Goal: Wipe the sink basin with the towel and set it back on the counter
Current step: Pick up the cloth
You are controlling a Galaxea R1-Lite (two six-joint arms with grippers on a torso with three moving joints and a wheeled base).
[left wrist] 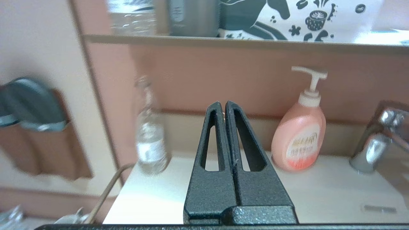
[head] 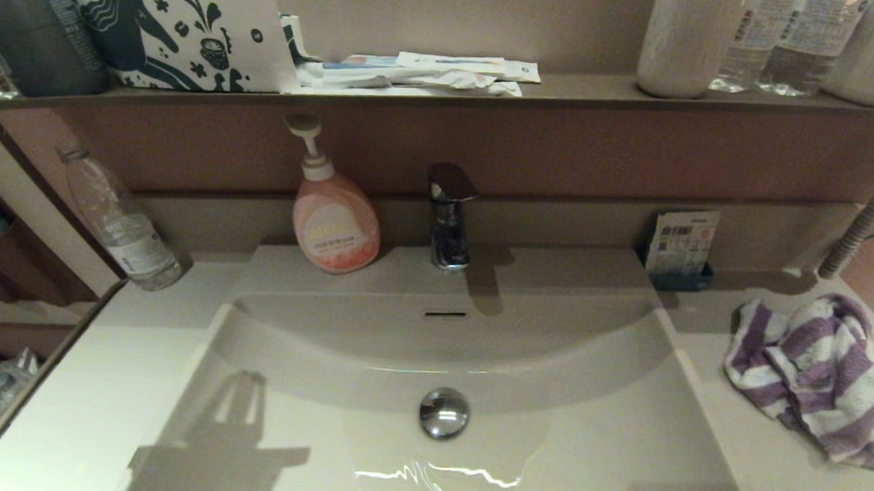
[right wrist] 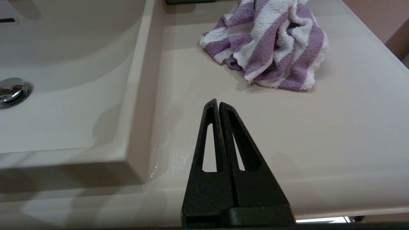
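Towel (head: 819,378) lies crumpled on counter (head: 755,457) (both grippers closed, empty).

Neither arm shows in the head view; only shadows fall in the wide beige sink basin (head: 592,433), whose front rim is cut off by the lower edge. The crumpled purple-and-white striped towel (head: 819,378) runs off the right edge there (the right wrist view cuts off its top). The tall white containers (head: 683,41) on the dark brown upper shelf (head: 565,91) lose their tops. In the left wrist view the clear plastic water bottle (left wrist: 148,140) is blurred, its label unreadable.
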